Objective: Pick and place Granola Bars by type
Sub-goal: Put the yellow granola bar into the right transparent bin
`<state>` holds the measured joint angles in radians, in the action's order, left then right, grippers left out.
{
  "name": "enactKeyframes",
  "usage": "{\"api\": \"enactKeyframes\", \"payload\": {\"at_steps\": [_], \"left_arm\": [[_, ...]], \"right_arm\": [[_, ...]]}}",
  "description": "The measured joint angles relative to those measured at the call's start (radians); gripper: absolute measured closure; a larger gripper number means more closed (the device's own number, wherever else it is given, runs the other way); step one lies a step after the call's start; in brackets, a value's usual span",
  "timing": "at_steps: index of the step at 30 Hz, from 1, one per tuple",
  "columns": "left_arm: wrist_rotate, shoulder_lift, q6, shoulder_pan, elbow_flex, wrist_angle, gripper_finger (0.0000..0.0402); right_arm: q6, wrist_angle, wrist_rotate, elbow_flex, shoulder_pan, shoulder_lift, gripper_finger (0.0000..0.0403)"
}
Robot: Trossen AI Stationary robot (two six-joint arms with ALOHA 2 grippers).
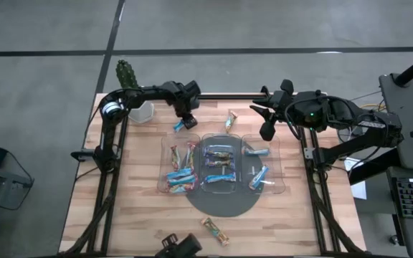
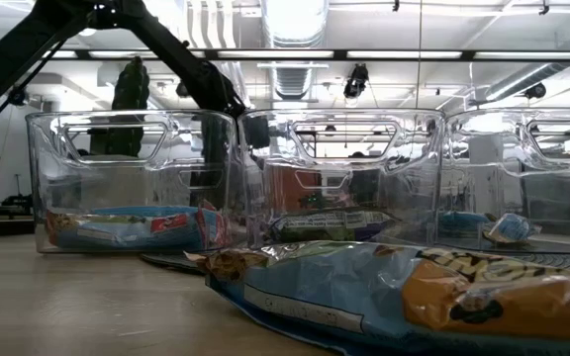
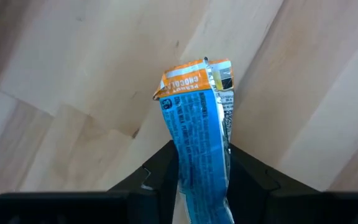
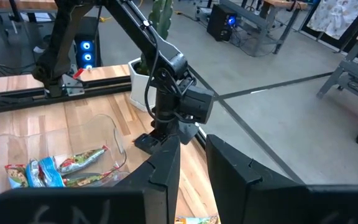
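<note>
Jaws of the left gripper stand either side of a bright blue wrapped granola bar with an orange end and appear to touch its wrapper, though whether the grip is firm cannot be confirmed. This bar is held just above the pale wooden table at the far left, just beyond the clear plastic compartment tray. Keep the jaws closed while lifting, keep the fingers centred across the bar's width, and raise it straight up so the loose wrapper does not slip out. Carry it to a compartment holding matching blue bars; which one matches best is a judgement to make on approach. The right gripper waits above the far right of the tray, fingers slightly parted and empty. Legible print on the orange end reads "PEANUT" and "CHOCOLA"; the finer text down the blue wrapper is too small to read.
</note>
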<state>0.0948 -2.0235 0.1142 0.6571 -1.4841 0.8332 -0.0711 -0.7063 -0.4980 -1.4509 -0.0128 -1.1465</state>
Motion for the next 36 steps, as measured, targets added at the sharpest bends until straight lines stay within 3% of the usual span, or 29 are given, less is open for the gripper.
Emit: {"api": "enactKeyframes", "payload": {"at_steps": [10,19,23,29,36], "left_arm": [[0.018,0.000,0.008,0.000,-0.183,0.125,0.0305],[0.242,0.000,-0.036,-0.037,-0.445,0.250,0.0305],[0.289,0.000,-0.045,-0.098,-0.529,0.247,0.0305],[0.324,0.000,-0.037,-0.213,-0.579,0.187,0.0305],[0.356,0.000,-0.061,-0.278,-0.576,0.094,0.0305]], "right_arm": [[0.000,0.000,0.000,0.000,0.000,0.000,0.0335],[0.004,0.000,0.000,0.000,0.000,0.000,0.0335],[0.019,0.001,0.000,0.000,0.000,0.000,0.0335],[0.042,0.081,0.005,0.000,0.000,0.039,0.0335],[0.040,0.103,0.170,-0.031,0.000,0.198,0.0337]]}}
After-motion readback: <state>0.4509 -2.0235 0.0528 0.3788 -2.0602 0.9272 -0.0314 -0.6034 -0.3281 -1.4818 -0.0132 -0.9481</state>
